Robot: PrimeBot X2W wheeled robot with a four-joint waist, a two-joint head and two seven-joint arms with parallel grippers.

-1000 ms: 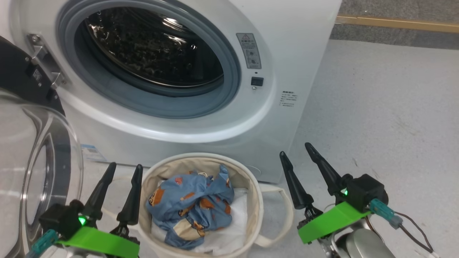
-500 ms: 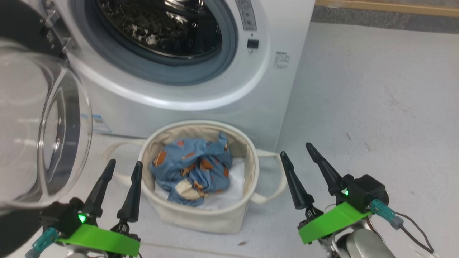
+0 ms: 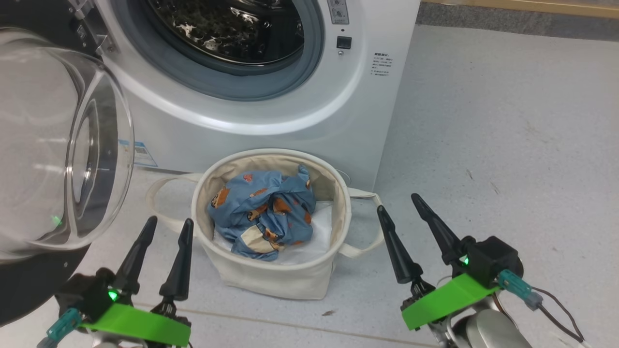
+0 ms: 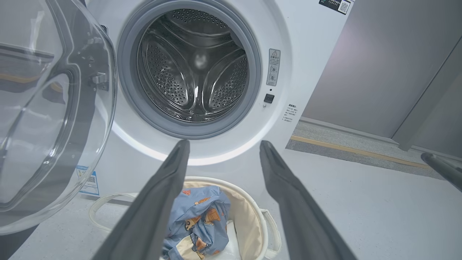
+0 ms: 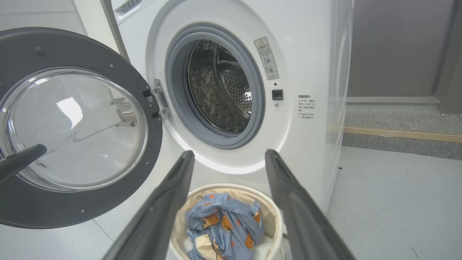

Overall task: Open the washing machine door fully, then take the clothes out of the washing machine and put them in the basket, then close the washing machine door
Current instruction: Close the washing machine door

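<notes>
The white washing machine (image 3: 367, 121) (image 4: 310, 61) (image 5: 314, 54) has its steel drum (image 4: 195, 68) showing no fabric. Its door (image 3: 63, 145) (image 4: 54, 108) (image 5: 72, 130), black-rimmed with a clear glass bowl, is swung wide open to the left. The cream basket (image 3: 261, 275) (image 4: 249, 213) (image 5: 274, 220) sits on the floor before the machine. Inside it lie the blue bear-print clothes (image 3: 263, 212) (image 4: 198, 220) (image 5: 223, 224) on a white sheet. My left gripper (image 3: 167, 221) (image 4: 223, 144) is open, left of the basket. My right gripper (image 3: 399, 202) (image 5: 229, 153) is open, right of the basket. Neither holds anything.
Pale grey floor (image 3: 508, 145) stretches to the right of the machine. A yellow line (image 3: 522, 6) (image 5: 400, 135) runs along the floor's far edge, before a grey wall (image 4: 379, 65). A blue label sticker (image 3: 140, 153) marks the machine's lower front.
The head camera has tilted down and back, so machine and basket sit higher and farther in the picture. Both grippers stay open and still in the frame.
</notes>
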